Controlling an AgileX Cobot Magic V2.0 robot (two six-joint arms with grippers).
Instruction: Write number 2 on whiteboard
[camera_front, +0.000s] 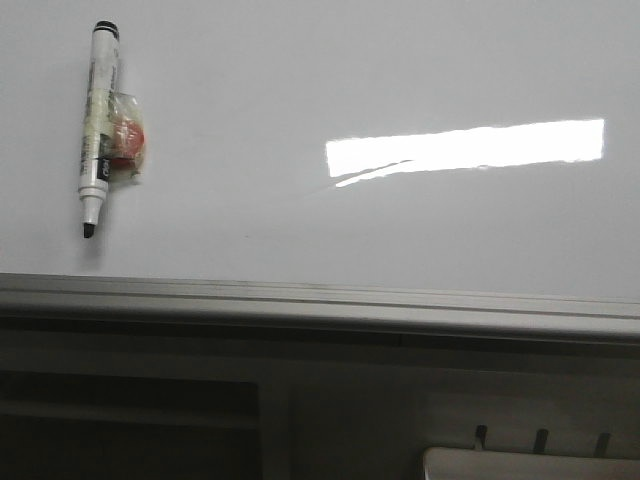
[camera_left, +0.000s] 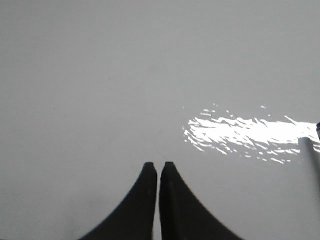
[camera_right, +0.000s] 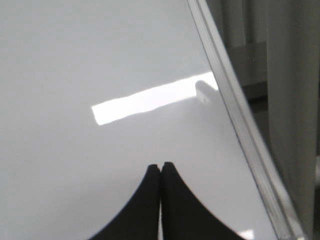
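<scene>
The whiteboard (camera_front: 300, 80) is glossy white with a grey edge rail (camera_front: 320, 300) and a bright rectangular light reflection (camera_front: 465, 148). No number 2 shows on it. A white marker (camera_front: 98, 125) with a black cap end and bare black tip lies at the board's left, with a small taped red and yellow piece (camera_front: 127, 140) beside it. Neither gripper shows in the front view. My left gripper (camera_left: 158, 166) is shut and empty above bare board (camera_left: 100, 75). My right gripper (camera_right: 160, 166) is shut and empty above the board (camera_right: 75, 60), near its edge rail (camera_right: 240, 120).
Dark cabinet panels (camera_front: 130, 420) lie beyond the rail in the front view. A pale tray-like object (camera_front: 530, 465) sits at the lower right there. A grey rod-like edge (camera_left: 312, 155) shows at the left wrist view's right side.
</scene>
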